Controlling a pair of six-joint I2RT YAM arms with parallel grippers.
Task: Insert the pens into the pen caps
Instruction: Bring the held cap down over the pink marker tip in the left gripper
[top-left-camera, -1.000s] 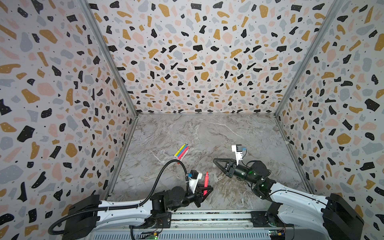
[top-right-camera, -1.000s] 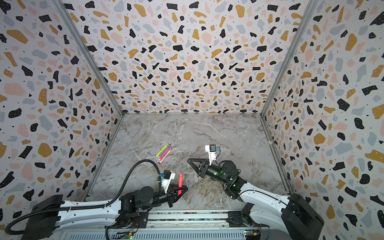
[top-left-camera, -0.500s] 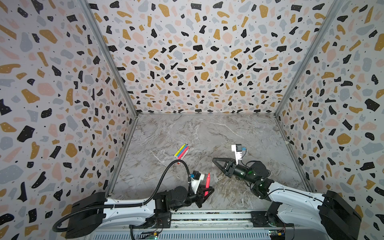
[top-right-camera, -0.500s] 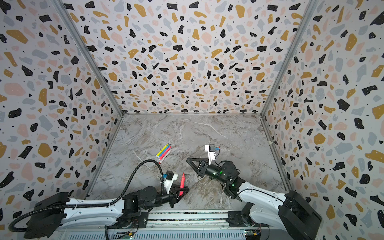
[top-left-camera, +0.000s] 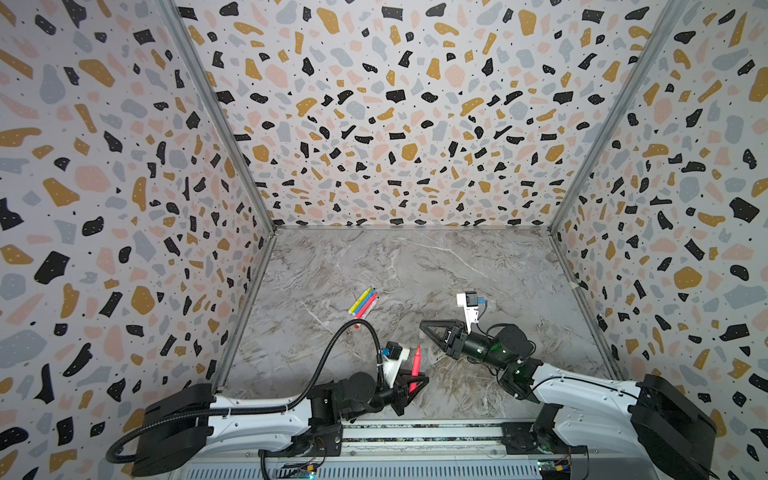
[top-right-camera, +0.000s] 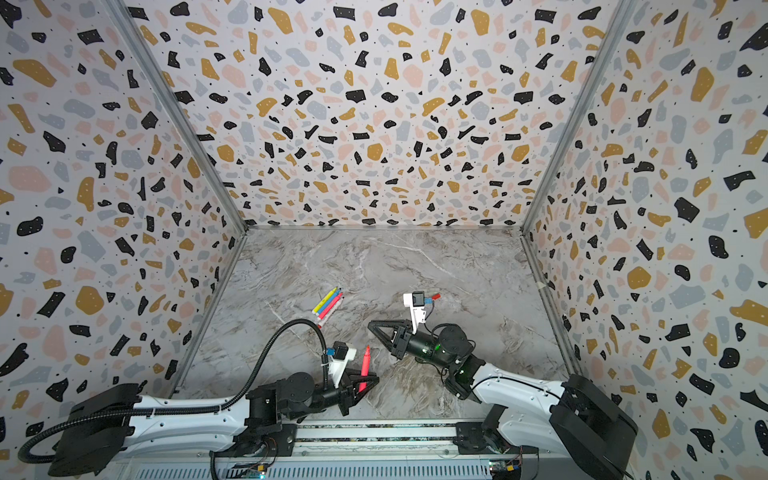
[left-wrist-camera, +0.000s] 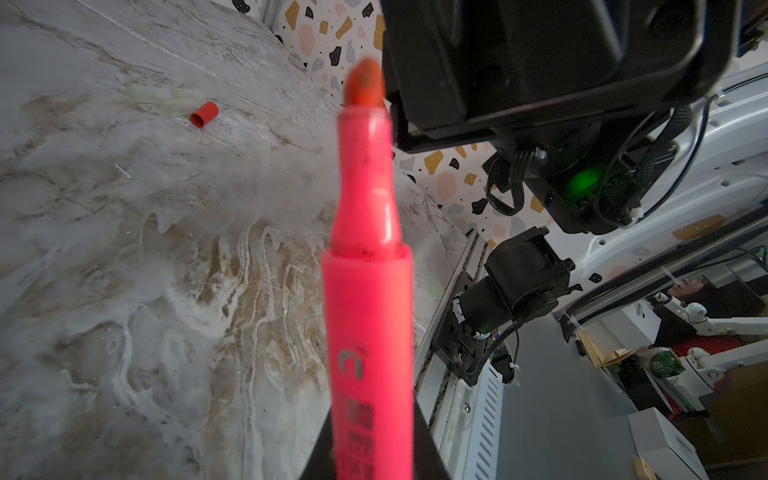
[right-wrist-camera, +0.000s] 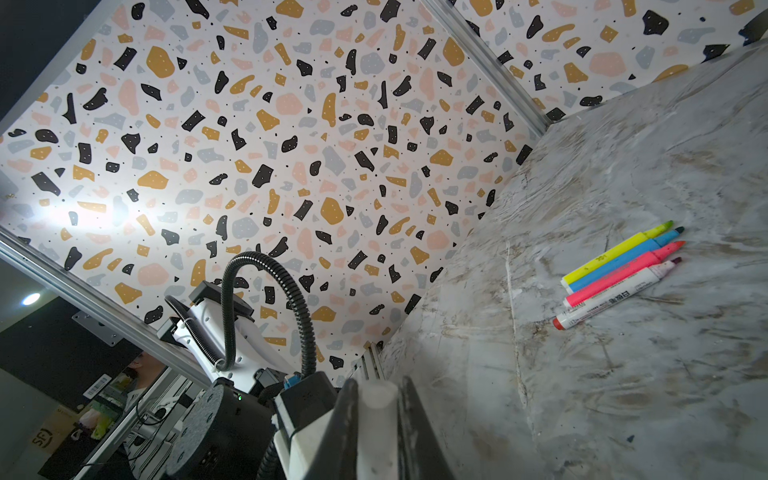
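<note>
1. Your left gripper (top-left-camera: 415, 382) is clamped low on the barrel of the held pink pen (top-left-camera: 416, 362). It sits at the near middle of the table (top-left-camera: 415, 266), with the pen's bare tip pointing up and away.
2. Your right gripper (top-left-camera: 424, 324) is closed on a whitish pen cap (right-wrist-camera: 376, 401), seen pinched between its jaws in the right wrist view. In both top views the cap is too small to make out.
3. Little has changed over the last second. The pen has crept slightly right and the right gripper slightly left, and both grips are as tight as before.
4. The right gripper now hangs just beyond the pen's tip on the far side, near it but apart. I judge that you are lining up for insertion and the cap is not yet on. You cannot tell which way its mouth faces.
5. Four pens wait side by side, far and left of both grippers: yellow pen (right-wrist-camera: 615, 252), blue pen (right-wrist-camera: 623, 264), second pink pen (right-wrist-camera: 623, 273) and white-bodied pen (right-wrist-camera: 615, 297), all uncapped.
6. A red cap (top-right-camera: 435, 296) lies farther right, with pale caps (left-wrist-camera: 166, 96) beside it.
</note>
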